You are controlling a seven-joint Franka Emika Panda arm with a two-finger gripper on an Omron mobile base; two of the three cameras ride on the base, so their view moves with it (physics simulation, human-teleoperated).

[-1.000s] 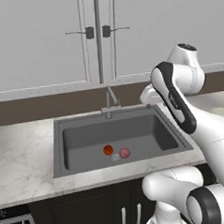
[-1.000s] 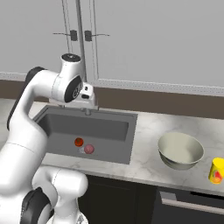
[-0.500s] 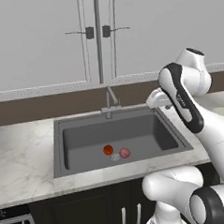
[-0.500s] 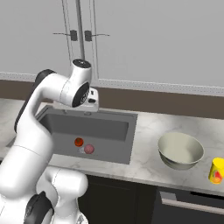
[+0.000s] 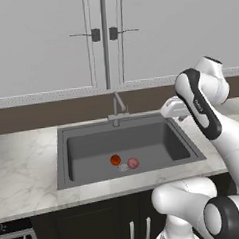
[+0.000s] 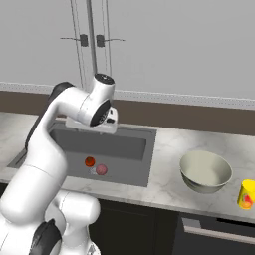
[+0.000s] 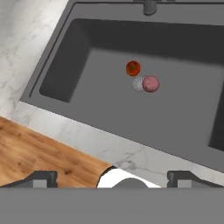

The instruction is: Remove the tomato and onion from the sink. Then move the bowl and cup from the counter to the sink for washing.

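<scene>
In the dark grey sink (image 5: 88, 151) (image 6: 122, 145) (image 7: 87, 103) the orange-red tomato (image 5: 115, 160) (image 6: 89, 161) (image 7: 133, 68) and the pale pink onion (image 5: 133, 163) (image 6: 101, 170) (image 7: 151, 83) lie on either side of the round drain (image 7: 139, 83). My gripper (image 5: 172, 109) (image 7: 113, 180) hangs high over the sink's front side, open, its fingertips (image 7: 41, 178) wide apart with nothing between them. On the counter (image 6: 167, 149) right of the sink stand the wide cream bowl (image 6: 205, 172) and, farther right, the yellow cup (image 6: 246, 194).
A grey faucet (image 5: 118, 109) rises behind the sink's middle. Grey wall cabinets (image 5: 104, 37) hang above, and dark cabinets (image 5: 88, 223) sit under the counter. More marble counter (image 5: 24, 165) lies left of the sink. Wooden floor (image 7: 39, 153) shows in front of the counter edge.
My arm has swung a little to the right and the hand has moved to the right and a little lower. Tomato, onion, bowl and cup lie where they were.
</scene>
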